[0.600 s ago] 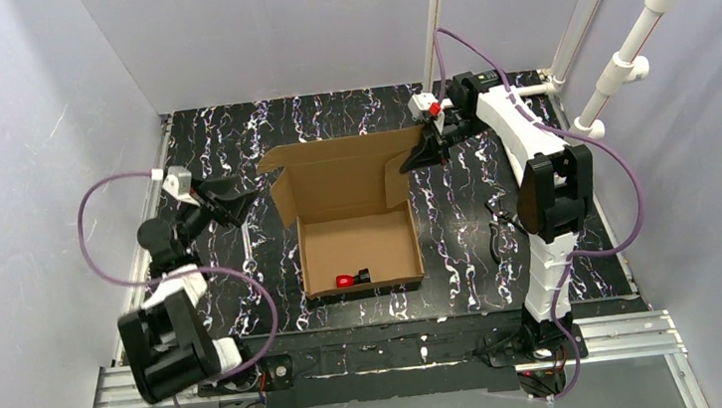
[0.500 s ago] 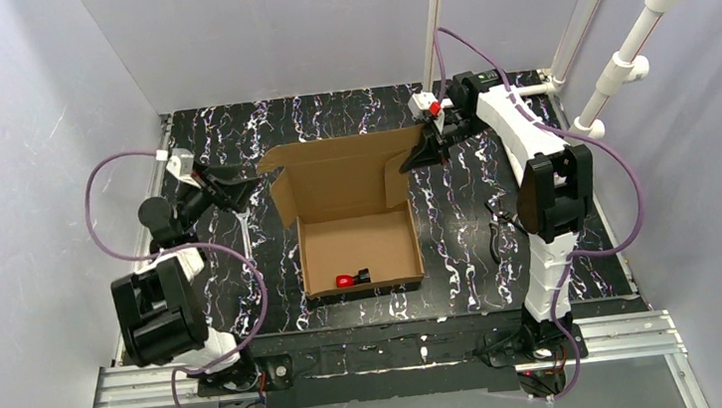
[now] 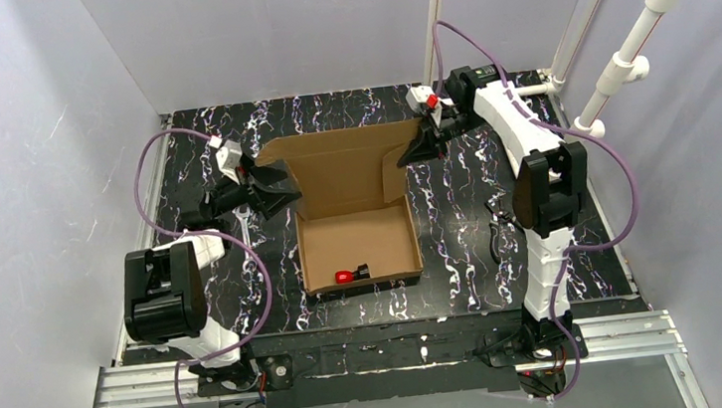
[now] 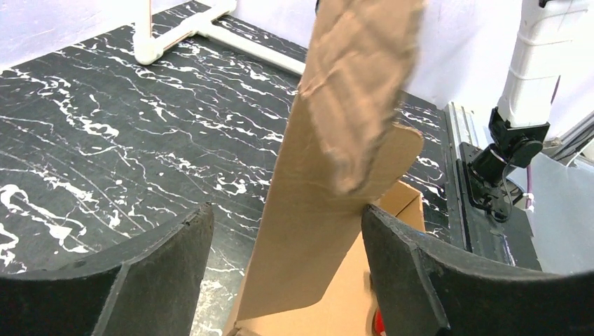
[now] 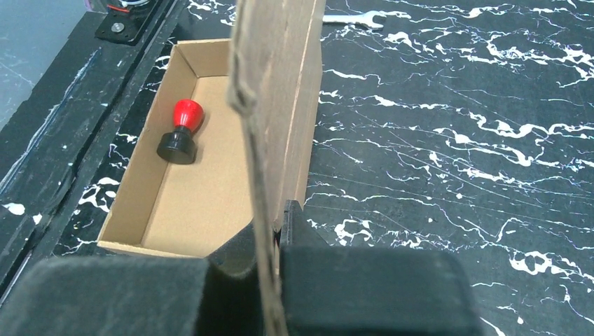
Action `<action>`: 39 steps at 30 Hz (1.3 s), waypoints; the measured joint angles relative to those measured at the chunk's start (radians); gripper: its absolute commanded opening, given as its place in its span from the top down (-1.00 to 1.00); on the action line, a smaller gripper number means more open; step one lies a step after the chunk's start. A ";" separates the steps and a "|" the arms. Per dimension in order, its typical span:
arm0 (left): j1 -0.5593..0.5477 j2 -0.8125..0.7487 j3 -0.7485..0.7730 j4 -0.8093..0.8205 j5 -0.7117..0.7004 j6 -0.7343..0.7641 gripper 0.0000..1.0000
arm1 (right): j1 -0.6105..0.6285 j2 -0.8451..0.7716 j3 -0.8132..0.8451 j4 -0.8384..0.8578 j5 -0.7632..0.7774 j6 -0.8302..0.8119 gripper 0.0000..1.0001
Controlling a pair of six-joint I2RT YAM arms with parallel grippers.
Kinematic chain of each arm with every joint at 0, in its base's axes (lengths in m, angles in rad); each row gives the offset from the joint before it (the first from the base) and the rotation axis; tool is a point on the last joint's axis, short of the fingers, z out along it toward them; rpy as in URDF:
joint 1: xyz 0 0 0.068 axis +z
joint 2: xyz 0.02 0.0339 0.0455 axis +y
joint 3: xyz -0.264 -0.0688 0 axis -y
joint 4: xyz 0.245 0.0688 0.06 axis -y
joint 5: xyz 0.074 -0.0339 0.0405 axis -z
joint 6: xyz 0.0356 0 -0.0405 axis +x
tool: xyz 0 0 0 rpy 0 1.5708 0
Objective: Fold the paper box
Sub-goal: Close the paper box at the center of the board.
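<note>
Jaws: left jaws wide, straddling the rounded left flap of the paper box (image 3: 356, 244) lid, with the flap between the fingers (image 4: 168, 273) and contact unclear; right jaws clamped on the lid's right edge. Box sits open mid-table (image 3: 465, 284), lid raised at the far side. Inside, by the near wall, lies a small red-and-black knob (image 3: 349, 277).

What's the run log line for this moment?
paper box: lid raised | right gripper: shut on lid edge | left gripper: open, straddling side flap
</note>
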 measured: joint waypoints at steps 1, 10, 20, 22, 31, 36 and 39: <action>-0.007 0.003 0.006 0.000 0.000 0.000 -0.46 | 0.002 0.002 0.000 0.000 -0.001 0.000 0.97; -0.053 0.046 0.043 0.010 -0.010 -0.018 0.29 | 0.028 0.002 0.000 0.000 -0.002 0.008 0.97; -0.056 0.093 0.080 0.007 -0.022 -0.065 0.27 | 0.034 0.001 0.000 -0.005 0.003 0.034 0.97; -0.058 0.093 0.085 0.006 -0.031 -0.079 0.20 | 0.033 0.001 0.000 -0.007 -0.002 0.037 0.97; -0.066 0.093 0.100 0.001 -0.092 -0.145 0.17 | 0.032 0.001 0.000 -0.010 -0.026 0.070 0.97; -0.077 0.087 0.107 -0.001 -0.143 -0.201 -0.32 | 0.033 -0.007 -0.003 0.012 -0.038 0.112 0.97; -0.085 0.050 0.086 -0.009 -0.189 -0.222 -0.37 | 0.027 -0.010 -0.008 0.041 -0.042 0.134 0.97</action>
